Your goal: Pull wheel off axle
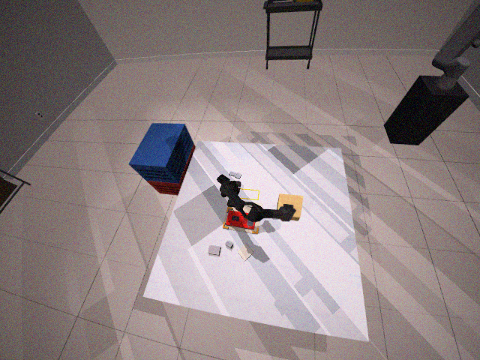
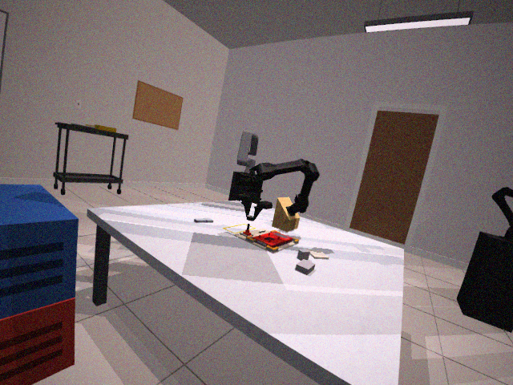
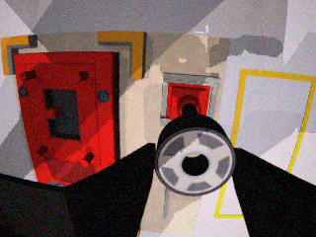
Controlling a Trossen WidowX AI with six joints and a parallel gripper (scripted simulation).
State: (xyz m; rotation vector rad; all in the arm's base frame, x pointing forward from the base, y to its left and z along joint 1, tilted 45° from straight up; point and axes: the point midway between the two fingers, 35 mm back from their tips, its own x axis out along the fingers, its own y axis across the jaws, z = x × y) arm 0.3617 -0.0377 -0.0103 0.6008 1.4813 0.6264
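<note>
Wrist view, L to R: red plate [image 1: 231,224] [image 2: 285,237] [image 3: 99,128], upright axle [image 2: 248,227] [image 3: 189,110], yellow outline [image 1: 258,194] [image 2: 238,226] [image 3: 237,109]. Wheel [image 3: 196,183] is off the axle (bare post shows below, ext. view), so pull looks done; carry + release left. Gripper [image 2: 250,215] [image 3: 194,153] is approx. half open, clamped on the wheel, above the axle, not over the outline. Arm [image 1: 271,214] [image 2: 309,168] arches over, fingers pointing down.

Flat gray piece [image 1: 235,175] [image 2: 203,220] near the hand [image 1: 229,187] [image 2: 250,215] [image 3: 195,149], tan wedge block [image 1: 295,199] [image 2: 283,218] farther from it, two small gray blocks beyond the red plate from it, blue crates [image 1: 160,145] [image 2: 34,244] and dark cart [image 1: 289,52] [image 2: 89,178] well apart from it.
</note>
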